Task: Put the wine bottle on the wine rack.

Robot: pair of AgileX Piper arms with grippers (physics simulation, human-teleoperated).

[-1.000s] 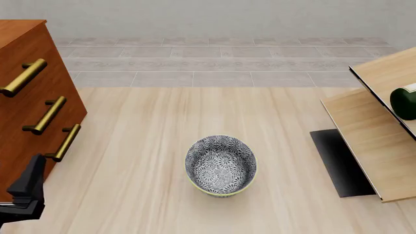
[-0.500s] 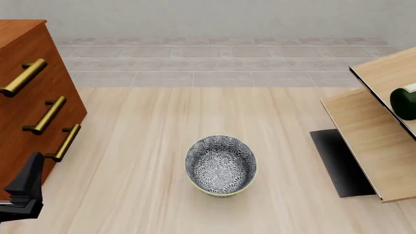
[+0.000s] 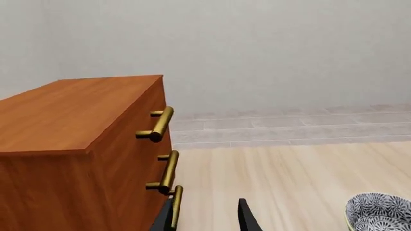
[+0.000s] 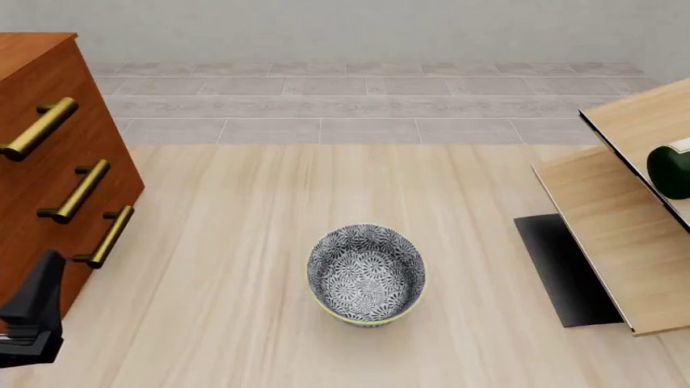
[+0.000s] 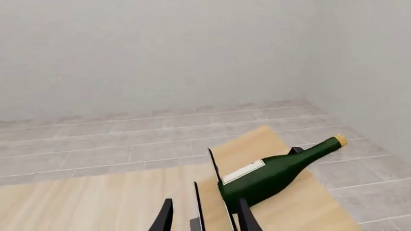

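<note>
The dark green wine bottle (image 5: pixel 273 172), with tan cork and white label, lies tilted on the pale-wood wine rack (image 5: pixel 292 204). In the front view only its round base (image 4: pixel 671 171) shows at the right edge, resting on the rack (image 4: pixel 615 234). My right gripper (image 5: pixel 205 216) is open and empty, close in front of the bottle's base, apart from it; it is out of the front view. My left gripper (image 4: pixel 41 279) is open and empty at the front left, next to the cabinet; its fingers show in the left wrist view (image 3: pixel 247 217).
A reddish-brown cabinet (image 4: pixel 44 178) with brass handles (image 4: pixel 76 190) stands at the left; it also fills the left wrist view (image 3: pixel 77 144). A patterned grey-blue bowl (image 4: pixel 367 273) sits mid-table, also seen in the left wrist view (image 3: pixel 380 211). The rack's black base (image 4: pixel 561 271) lies at the right.
My left gripper has slid a little left and slightly away from the front edge beside the cabinet. The bottle, rack and bowl have not moved.
</note>
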